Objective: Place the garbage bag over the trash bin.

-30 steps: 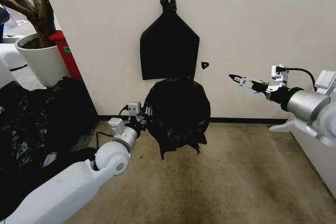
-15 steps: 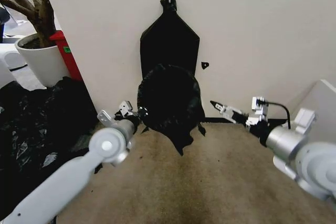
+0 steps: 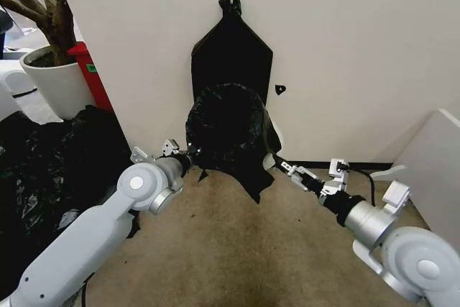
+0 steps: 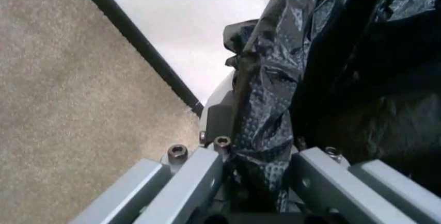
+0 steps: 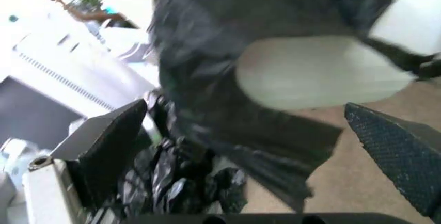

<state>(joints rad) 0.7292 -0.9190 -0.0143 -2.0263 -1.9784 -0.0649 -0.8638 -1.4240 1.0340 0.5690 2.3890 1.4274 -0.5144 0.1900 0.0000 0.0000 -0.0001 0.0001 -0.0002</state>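
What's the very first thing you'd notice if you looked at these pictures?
The wrinkly, glossy black plastic garbage bag held up before the white wall, with the round white trash bin peeking from under it. The left gripper pinches its edge; the right gripper, open, reaches its other side.

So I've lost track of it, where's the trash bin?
Head view, centre: the trash bin is wrapped in the garbage bag by the wall, between both claws.

Three cameras on one bag by the wall

The head view looks forward and down from a distance at the crinkled glossy black plastic garbage bag [image 3: 228, 134] before the white wall [image 3: 345, 41]. The left wrist view sits almost against its folds [image 4: 276, 105]; the right wrist view faces it [image 5: 206, 69] from close by, from the opposite side.
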